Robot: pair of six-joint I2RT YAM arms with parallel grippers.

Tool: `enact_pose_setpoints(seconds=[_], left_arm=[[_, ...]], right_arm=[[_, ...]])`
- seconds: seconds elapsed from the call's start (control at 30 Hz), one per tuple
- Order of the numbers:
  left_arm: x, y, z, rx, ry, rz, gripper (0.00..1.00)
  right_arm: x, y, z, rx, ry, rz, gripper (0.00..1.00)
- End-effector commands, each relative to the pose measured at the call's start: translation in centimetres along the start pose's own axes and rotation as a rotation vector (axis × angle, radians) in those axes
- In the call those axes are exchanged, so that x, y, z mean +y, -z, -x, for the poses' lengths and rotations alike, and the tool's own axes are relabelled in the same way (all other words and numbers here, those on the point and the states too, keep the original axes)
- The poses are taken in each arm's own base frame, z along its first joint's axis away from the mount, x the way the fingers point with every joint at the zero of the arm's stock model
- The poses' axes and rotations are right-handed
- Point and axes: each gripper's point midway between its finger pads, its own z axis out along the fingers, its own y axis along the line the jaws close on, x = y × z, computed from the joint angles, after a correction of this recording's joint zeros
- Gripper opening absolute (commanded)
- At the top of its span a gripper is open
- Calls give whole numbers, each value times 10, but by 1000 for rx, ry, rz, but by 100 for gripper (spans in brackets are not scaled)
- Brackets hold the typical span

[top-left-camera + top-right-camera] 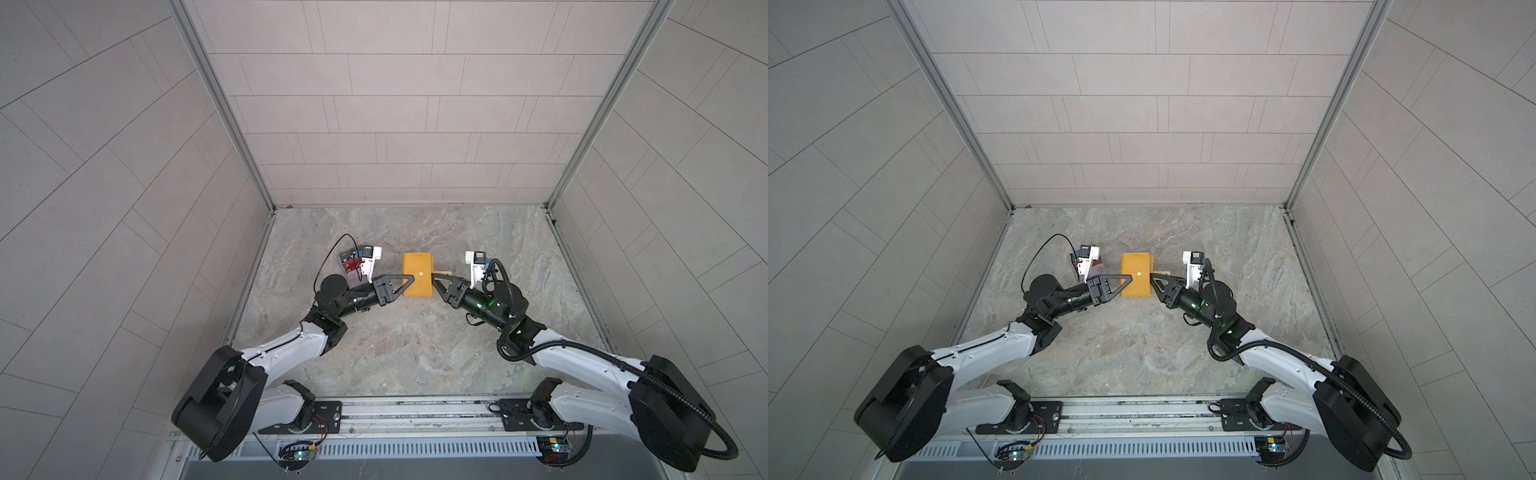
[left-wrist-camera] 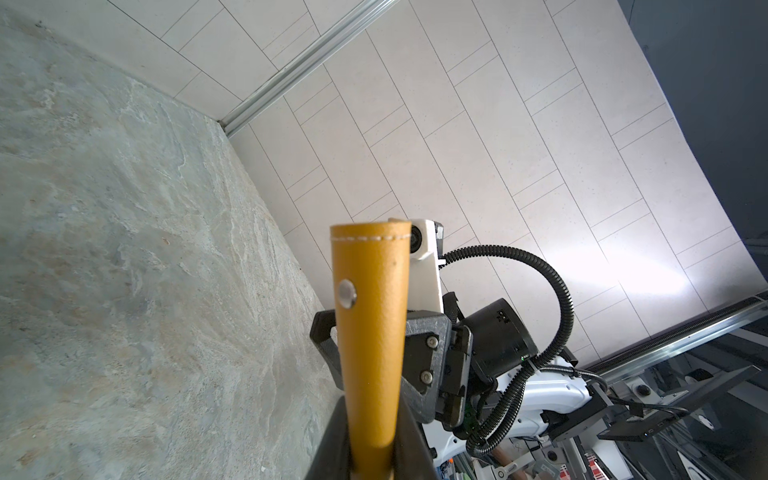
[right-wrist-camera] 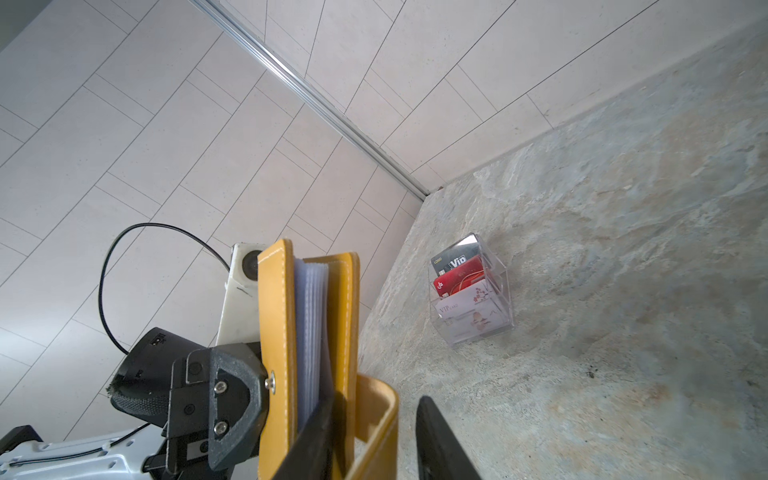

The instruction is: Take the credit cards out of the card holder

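Pinching the holder (image 1: 417,264) by its left edge, the left hand (image 1: 411,278) faces the right hand (image 1: 435,279), spread around the right-edge strap tab (image 3: 376,411).

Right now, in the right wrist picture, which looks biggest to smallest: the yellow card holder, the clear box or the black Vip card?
1. card holder, nearest the camera, so true size unsure
2. clear box
3. black Vip card, inside that box
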Motion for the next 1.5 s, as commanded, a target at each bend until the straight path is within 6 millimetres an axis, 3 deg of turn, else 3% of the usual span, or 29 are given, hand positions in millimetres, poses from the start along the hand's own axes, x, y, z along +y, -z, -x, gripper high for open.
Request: enact_pose_setpoints(seconds=[0.0, 0.17, 0.33, 0.43, 0.53, 0.67, 0.93, 1.17, 1.47], left_arm=[[-19, -3, -1, 13, -33, -86, 0], [-21, -6, 0, 18, -29, -97, 1], [-15, -5, -2, 22, -40, -60, 10], [-8, -4, -5, 33, -55, -14, 19], [-1, -2, -8, 48, -80, 44, 36], [-1, 1, -15, 80, -129, 95, 49], [27, 19, -26, 175, -253, 398, 63], [29, 22, -31, 215, -286, 457, 66], [49, 9, -45, 248, -233, 461, 59]], right_arm=[[15, -1, 6, -19, -29, 79, 33], [19, -1, 6, -19, -42, 105, 25], [15, 6, 9, -33, -42, 91, 13], [14, 10, 10, -30, -31, 74, 7], [12, 13, 10, -30, -20, 54, 1], [7, 15, 10, -28, -17, 29, 0], [-3, 16, 5, -12, 1, -17, 0], [-25, 18, -7, 46, 47, -123, 0], [-45, 18, -21, 107, 61, -198, 0]])
